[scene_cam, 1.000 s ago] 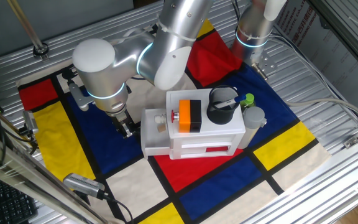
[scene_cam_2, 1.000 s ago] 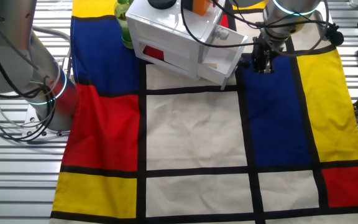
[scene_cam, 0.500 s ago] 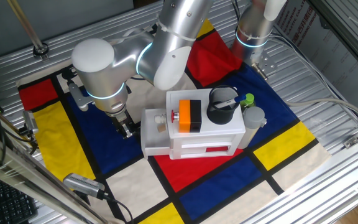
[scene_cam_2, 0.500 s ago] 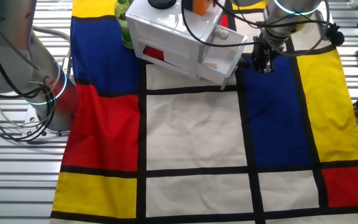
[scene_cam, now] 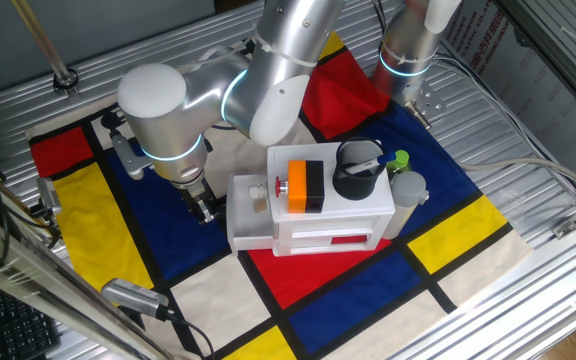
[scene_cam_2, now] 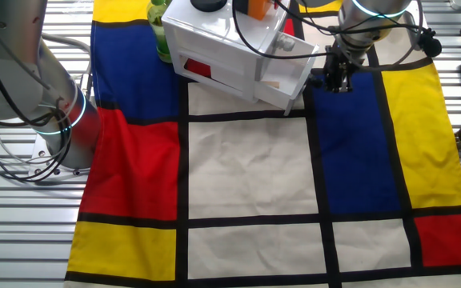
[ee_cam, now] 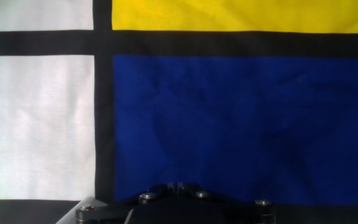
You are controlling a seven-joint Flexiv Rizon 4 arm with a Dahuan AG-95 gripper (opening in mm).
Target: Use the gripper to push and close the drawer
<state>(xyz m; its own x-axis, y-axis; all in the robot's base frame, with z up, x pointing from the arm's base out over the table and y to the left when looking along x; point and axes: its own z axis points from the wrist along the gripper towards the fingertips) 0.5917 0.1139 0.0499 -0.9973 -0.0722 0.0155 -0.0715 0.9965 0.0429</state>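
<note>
Pincer hangs over blue-panelled cloth on slatted table.

Two silver arms — one white cabinet, one black cup, one orange-and-black block.

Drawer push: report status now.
Gripper low over blue cloth beside the drawer; jaw state unclear. Drawer pulled out of the white cabinet, not closed. Nothing seen between gripper and drawer.
</note>
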